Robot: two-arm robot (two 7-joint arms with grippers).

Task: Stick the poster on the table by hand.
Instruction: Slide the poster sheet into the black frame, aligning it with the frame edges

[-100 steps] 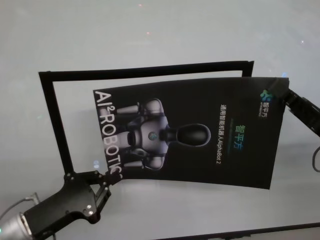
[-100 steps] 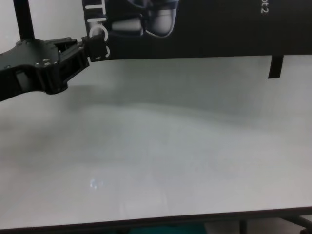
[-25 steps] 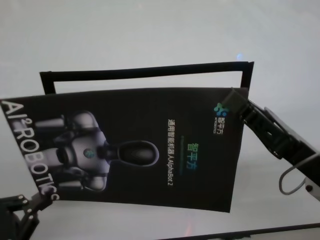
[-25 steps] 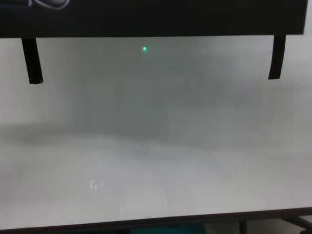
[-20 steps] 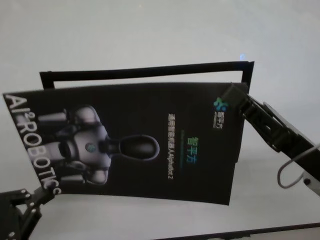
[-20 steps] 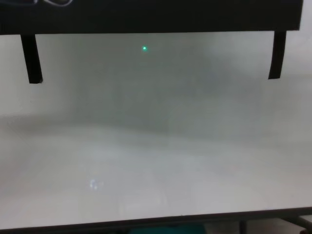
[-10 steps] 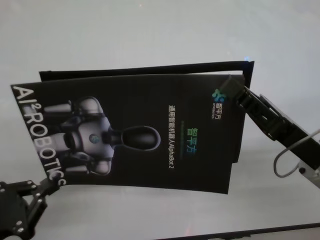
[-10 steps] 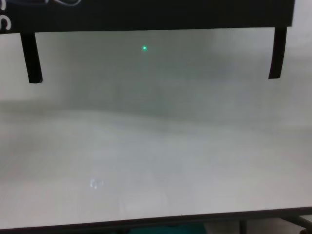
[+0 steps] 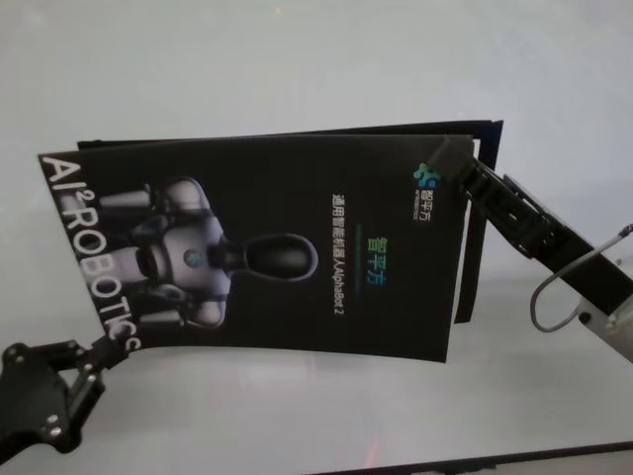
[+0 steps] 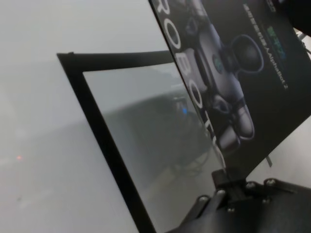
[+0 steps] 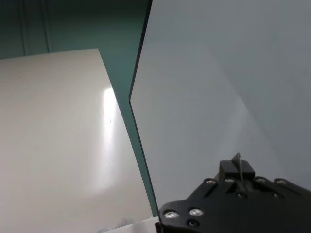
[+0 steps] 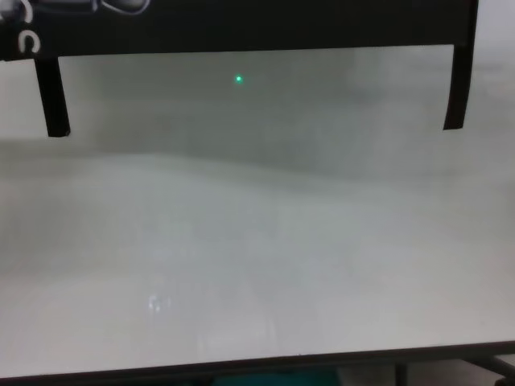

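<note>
The poster [image 9: 386, 307], a black sheet with white lettering and a grey robot picture, hangs above the white table [image 9: 297, 59], held at two corners. My left gripper [image 9: 115, 348] is shut on its near left corner, by the lettering. The left wrist view shows that grip [image 10: 224, 177] with the poster [image 10: 243, 73] running away from it. My right gripper [image 9: 457, 164] is shut on the far right corner. In the right wrist view the right gripper [image 11: 236, 167] pinches a thin sheet edge. The chest view shows only the poster's near edge [image 12: 241, 24].
A thin black frame of strips lies on the table under the poster: its far strip [image 9: 483, 129] and right strip [image 9: 476, 257] show past the poster's edges. Two strip ends [image 12: 52, 96] [image 12: 456, 88] show in the chest view. The table's dark near edge [image 12: 241, 366] is close.
The poster has moved away from me and to the left, now covering most of the frame's far strip. My left gripper has moved left in the head view.
</note>
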